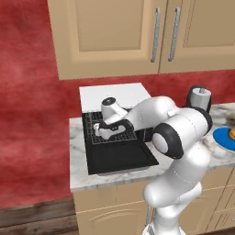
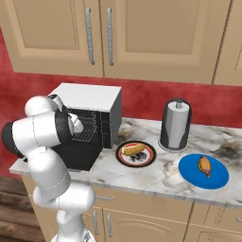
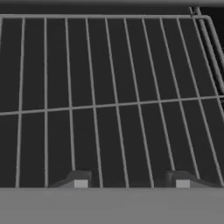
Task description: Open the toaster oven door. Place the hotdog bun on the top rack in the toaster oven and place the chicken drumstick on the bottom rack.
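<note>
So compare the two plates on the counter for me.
The dark plate has a red rim; the blue plate is plain blue. The dark plate sits beside the toaster oven; the blue plate sits further right, past the paper towel holder. Both are round, and each holds one food item.

Even, flat rendered light fills both base views, with soft highlights on the white arm [image 1: 183,137]. The hand view is dim and grey, slightly soft, wires [image 3: 113,105] faintly blurred.

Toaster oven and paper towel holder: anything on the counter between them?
Yes. In the right base view, a plate holding a hotdog bun sits between the toaster oven and the paper towel holder.
</note>
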Controlling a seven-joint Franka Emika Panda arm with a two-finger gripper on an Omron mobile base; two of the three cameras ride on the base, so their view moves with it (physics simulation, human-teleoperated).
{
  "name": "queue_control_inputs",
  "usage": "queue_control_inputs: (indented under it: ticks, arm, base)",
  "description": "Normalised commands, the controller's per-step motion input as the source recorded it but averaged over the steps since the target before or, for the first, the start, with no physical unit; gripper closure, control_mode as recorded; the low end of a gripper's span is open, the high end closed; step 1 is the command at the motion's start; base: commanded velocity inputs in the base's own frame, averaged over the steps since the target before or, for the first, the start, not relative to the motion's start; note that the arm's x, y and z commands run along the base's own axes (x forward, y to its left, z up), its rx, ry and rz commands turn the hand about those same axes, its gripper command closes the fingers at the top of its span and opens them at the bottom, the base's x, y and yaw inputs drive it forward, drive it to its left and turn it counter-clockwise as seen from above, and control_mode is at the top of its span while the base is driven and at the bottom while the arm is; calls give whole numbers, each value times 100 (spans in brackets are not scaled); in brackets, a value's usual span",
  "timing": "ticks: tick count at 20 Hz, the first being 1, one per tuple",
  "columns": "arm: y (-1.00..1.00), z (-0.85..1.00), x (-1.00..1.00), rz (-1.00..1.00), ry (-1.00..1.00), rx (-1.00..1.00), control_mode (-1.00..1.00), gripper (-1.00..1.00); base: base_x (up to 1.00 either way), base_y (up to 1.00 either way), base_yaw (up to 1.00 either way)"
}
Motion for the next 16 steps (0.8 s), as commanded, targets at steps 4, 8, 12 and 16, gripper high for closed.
queue_control_inputs:
  ticks: [4,8,12,16]
  arm:
    - [0,-41,-100,-2,52,-2,-100,-100]
    - [0,-31,-100,-1,40,-3,-100,-100]
    - [-2,15,-100,-2,5,0,-100,-100]
    - [-24,69,-99,-2,-10,0,-100,-100]
  base:
    - [0,0,0]
    - [0,0,0]
    - [0,0,0]
    - [0,0,0]
